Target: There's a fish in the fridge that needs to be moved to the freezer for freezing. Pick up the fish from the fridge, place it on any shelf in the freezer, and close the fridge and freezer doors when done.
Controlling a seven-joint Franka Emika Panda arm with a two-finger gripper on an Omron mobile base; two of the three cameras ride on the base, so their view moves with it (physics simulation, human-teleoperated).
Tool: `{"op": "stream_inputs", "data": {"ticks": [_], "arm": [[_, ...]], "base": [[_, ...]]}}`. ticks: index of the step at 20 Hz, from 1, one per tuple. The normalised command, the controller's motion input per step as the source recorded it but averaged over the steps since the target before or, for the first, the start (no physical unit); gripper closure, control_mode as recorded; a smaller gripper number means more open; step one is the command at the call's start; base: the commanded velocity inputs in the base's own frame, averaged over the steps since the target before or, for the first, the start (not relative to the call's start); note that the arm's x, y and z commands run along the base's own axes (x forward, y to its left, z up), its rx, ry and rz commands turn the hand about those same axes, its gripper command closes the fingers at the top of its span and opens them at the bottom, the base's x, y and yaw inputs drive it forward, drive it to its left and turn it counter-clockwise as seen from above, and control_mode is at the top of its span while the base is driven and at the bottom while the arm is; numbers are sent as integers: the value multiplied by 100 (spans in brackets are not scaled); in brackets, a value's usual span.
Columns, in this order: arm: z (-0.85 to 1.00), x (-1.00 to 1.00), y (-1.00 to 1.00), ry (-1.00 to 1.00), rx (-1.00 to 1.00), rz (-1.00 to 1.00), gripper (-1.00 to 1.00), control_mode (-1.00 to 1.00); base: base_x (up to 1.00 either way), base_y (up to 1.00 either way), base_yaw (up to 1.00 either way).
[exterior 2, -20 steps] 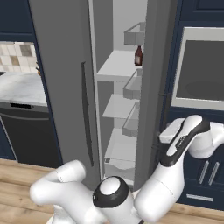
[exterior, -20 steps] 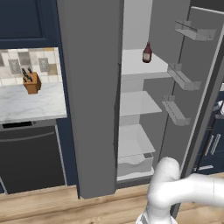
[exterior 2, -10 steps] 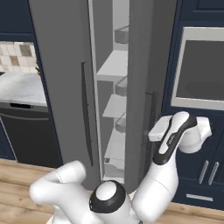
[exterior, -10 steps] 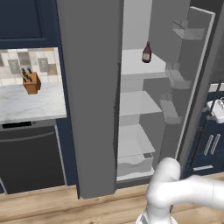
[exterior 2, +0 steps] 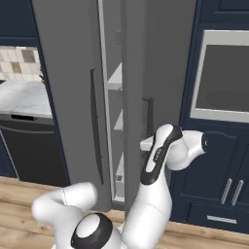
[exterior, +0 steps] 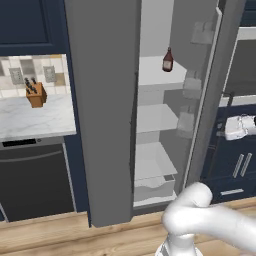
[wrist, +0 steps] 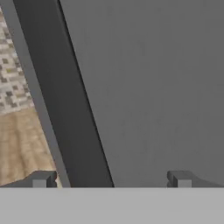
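Observation:
The fridge (exterior: 155, 120) stands partly open, with white shelves and a dark brown bottle (exterior: 168, 60) on an upper one. Its grey door (exterior: 212, 85) has swung most of the way toward shut; from the right it is a broad grey panel (exterior 2: 165, 73) with a dark handle (exterior 2: 149, 116). My gripper (wrist: 110, 180) is open against the door's outer grey face (wrist: 153, 87), and its white hand (exterior: 240, 127) shows just past the door's edge. The freezer door (exterior 2: 68, 97) looks shut, hiding the shelf inside. The fish is out of view.
A knife block (exterior: 36, 94) sits on the marble counter (exterior: 30, 120) at the left, above a dark appliance (exterior: 35, 175). Navy cabinets (exterior: 240, 165) and a wall oven (exterior 2: 223, 73) stand right of the unit. Wood floor (exterior: 50, 235) lies in front.
The fridge door has swung further toward shut, hiding its inner bins and narrowing the gap. My hand has followed it leftward against its outer face, jaws still open.

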Motion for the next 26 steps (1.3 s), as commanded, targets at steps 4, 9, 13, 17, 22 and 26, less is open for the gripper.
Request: {"op": "stream_inputs", "data": {"ticks": [4, 9, 13, 17, 22, 26], "arm": [[0, 31, 83, 6, -3, -38, -100, -100], [3, 54, 72, 21, -11, -25, -100, -100], [16, 55, 36, 28, -10, -16, -100, -100], [16, 48, 25, 20, -9, -17, -100, -100], [27, 24, 22, 4, -7, -15, -100, -100], [11, 32, 28, 6, -11, -19, -100, -100]], "base": [[0, 0, 0], [0, 0, 0], [0, 0, 0], [0, 0, 0], [0, 0, 0], [0, 0, 0]]}}
